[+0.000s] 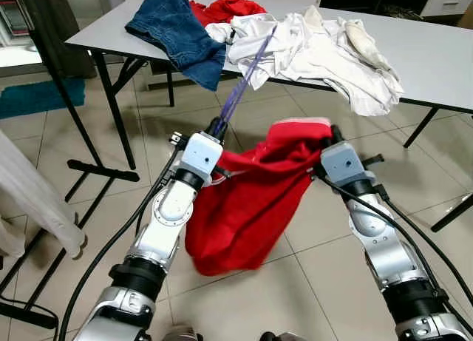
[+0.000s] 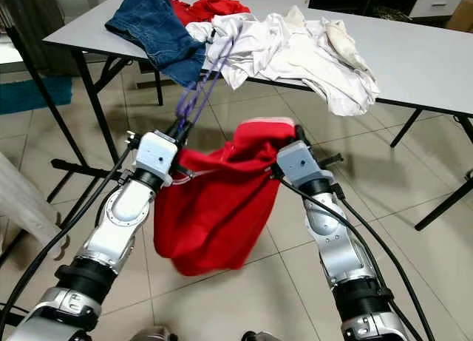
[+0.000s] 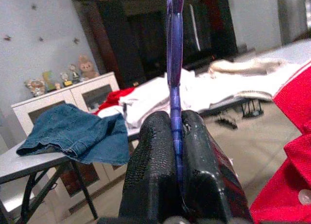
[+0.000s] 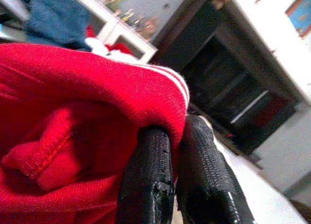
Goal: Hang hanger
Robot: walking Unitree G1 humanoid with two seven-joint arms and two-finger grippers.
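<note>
The left gripper point(image 3: 176, 151) is clamped on the thin purple plastic hanger point(image 1: 247, 71), which juts up and away from its fingertips toward the grey table point(image 1: 443, 67) piled with blue jeans point(image 1: 177, 34) and white garments point(image 1: 318, 49). The right gripper point(image 4: 177, 151) is pinched shut on a fold of the red knit garment point(image 1: 251, 200), which sags between the two arms and hangs mostly below them. The likely trouble: the hanger is held by one narrow edge, so it could twist or slide through the pads once the cloth's weight pulls on it. The right grip takes only a thin hem, and the fabric may slip free and drop to the tiled floor point(image 1: 318, 282)
</note>
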